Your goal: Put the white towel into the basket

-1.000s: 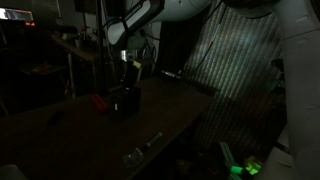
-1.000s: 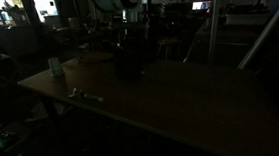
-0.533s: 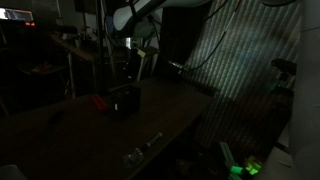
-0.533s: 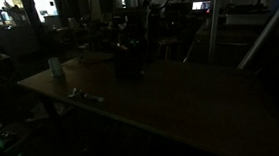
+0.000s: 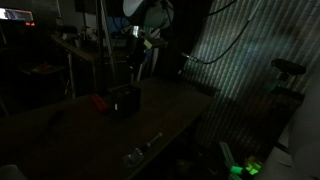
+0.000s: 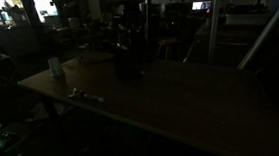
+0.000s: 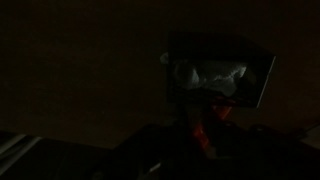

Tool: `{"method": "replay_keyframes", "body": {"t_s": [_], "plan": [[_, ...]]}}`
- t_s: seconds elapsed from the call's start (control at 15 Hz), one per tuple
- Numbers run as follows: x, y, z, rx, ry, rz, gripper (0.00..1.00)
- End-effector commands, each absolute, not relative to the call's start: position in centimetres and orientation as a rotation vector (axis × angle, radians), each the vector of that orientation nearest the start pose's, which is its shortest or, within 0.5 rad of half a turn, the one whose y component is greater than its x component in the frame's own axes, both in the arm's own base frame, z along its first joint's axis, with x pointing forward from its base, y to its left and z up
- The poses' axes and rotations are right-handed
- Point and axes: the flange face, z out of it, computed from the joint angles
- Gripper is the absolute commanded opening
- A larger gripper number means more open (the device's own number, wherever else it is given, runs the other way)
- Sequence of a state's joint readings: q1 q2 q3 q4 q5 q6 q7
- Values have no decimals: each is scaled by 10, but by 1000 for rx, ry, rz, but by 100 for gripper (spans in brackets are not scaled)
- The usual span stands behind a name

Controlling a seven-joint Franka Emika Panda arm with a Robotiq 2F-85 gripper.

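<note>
The scene is very dark. The basket [image 5: 125, 99] is a dark box on the table, also seen in an exterior view [image 6: 128, 61]. In the wrist view its rim [image 7: 266, 72] frames a pale crumpled shape, the white towel [image 7: 203, 75], lying inside it. My gripper [image 5: 138, 47] hangs well above the basket and touches nothing. Its jaws are lost in the dark in every view.
A red object [image 5: 99, 101] lies beside the basket and shows in the wrist view [image 7: 205, 130]. A small cup [image 6: 54, 67] and a round flat thing [image 6: 94, 56] stand on the table's far side. Small metal pieces [image 5: 137, 153] lie near the front edge.
The arm has lifted up and away from the basket. The basket and the other things have not moved.
</note>
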State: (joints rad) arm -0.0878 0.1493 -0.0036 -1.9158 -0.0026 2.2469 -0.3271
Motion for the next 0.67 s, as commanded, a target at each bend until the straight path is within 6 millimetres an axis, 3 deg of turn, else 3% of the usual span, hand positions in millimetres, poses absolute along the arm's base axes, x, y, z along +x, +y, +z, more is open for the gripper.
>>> {"method": "replay_keyframes", "body": {"t_s": [0.0,0.6], "plan": [[606,-55,437,-3146,-373,-283,28],[603,-55,434,-3143,-367,-292,28]]}}
